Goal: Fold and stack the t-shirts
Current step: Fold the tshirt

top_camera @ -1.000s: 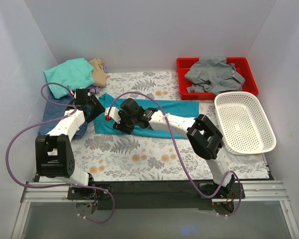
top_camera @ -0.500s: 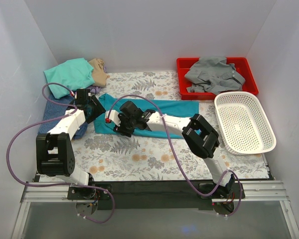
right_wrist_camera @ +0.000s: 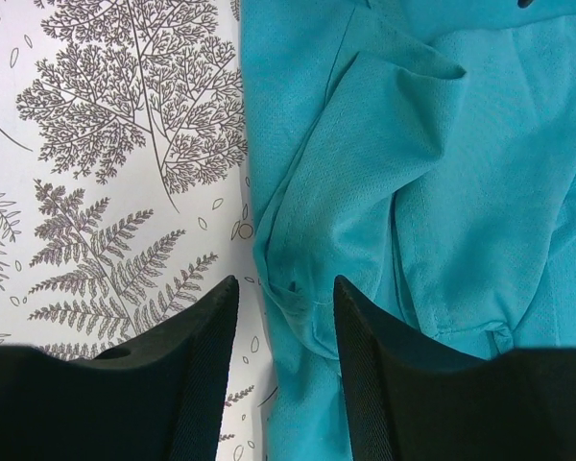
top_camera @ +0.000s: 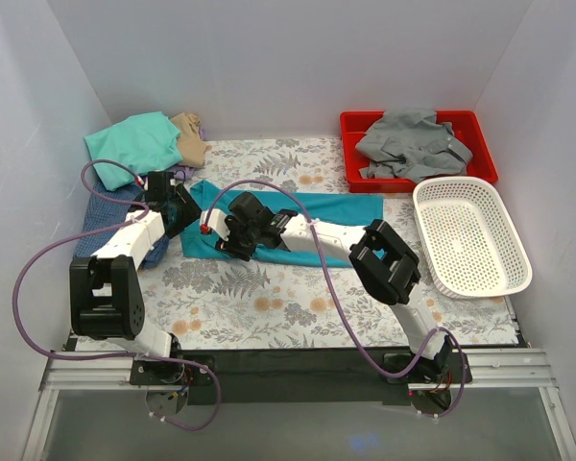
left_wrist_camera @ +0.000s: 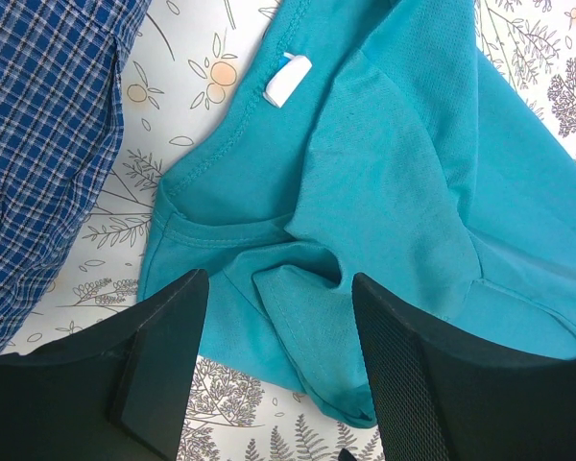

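A deep-teal t-shirt (top_camera: 336, 209) lies in a long band across the middle of the floral cloth. My left gripper (top_camera: 180, 213) is open just above its left end, by the collar with the white label (left_wrist_camera: 286, 77); a folded sleeve edge (left_wrist_camera: 307, 317) lies between the fingers. My right gripper (top_camera: 228, 240) is open over the shirt's near left edge, with a bunched hem (right_wrist_camera: 302, 307) between its fingers. A blue-checked shirt (top_camera: 110, 226) lies under the left arm. Mint green (top_camera: 132, 144) and tan (top_camera: 188, 137) shirts are piled at the back left. A grey shirt (top_camera: 413, 142) lies in the red tray.
The red tray (top_camera: 488, 154) stands at the back right. A white mesh basket (top_camera: 468, 235) sits in front of it by the right wall. Purple cables loop from both arms. White walls close in on three sides.
My right gripper has shifted a little to the left along the teal shirt's near edge. My left gripper has hardly moved.
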You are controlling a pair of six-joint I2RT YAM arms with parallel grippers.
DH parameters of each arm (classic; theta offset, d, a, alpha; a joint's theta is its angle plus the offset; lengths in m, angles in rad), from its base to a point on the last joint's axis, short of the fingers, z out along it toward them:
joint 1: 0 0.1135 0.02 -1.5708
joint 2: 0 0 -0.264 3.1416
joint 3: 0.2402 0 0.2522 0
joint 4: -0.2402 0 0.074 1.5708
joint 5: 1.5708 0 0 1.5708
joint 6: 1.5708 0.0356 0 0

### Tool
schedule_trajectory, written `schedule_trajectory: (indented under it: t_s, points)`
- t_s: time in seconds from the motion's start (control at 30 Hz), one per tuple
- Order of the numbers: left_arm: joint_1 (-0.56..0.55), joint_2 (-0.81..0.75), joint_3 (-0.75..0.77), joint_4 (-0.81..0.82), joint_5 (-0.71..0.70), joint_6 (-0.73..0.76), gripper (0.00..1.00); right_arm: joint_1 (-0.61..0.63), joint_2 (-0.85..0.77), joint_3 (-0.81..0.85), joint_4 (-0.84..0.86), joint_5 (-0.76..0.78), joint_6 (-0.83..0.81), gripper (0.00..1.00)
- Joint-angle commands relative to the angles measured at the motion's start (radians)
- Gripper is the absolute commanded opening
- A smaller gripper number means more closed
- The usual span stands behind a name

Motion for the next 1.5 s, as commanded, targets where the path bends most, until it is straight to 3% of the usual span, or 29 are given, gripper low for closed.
schedule_trajectory:
  t_s: [0.0,0.87,0.93,1.03,1.27,1.47]
  points:
    - [0.007,-0.004,0.01,0.011,0.009,0.013,0.6,0.002,0.014,0.032,0.017,0.001,0.006,0.5]
    - [0.007,0.006,0.012,0.012,0.018,0.016,0.6,-0.001,0.043,0.016,0.012,-0.002,0.022,0.45]
    - [0.007,0.006,0.01,0.009,0.017,0.016,0.6,-0.001,0.045,0.016,0.014,-0.002,0.022,0.42]
    - [0.007,0.009,0.012,0.011,0.018,0.016,0.59,-0.001,0.044,0.023,0.012,0.003,0.022,0.28]
    - [0.007,0.004,0.012,0.009,0.011,0.016,0.6,-0.005,0.002,0.037,0.015,0.026,0.019,0.17]
    - [0.005,-0.001,0.012,0.008,0.011,0.016,0.6,-0.027,-0.013,0.072,0.017,0.056,0.017,0.16]
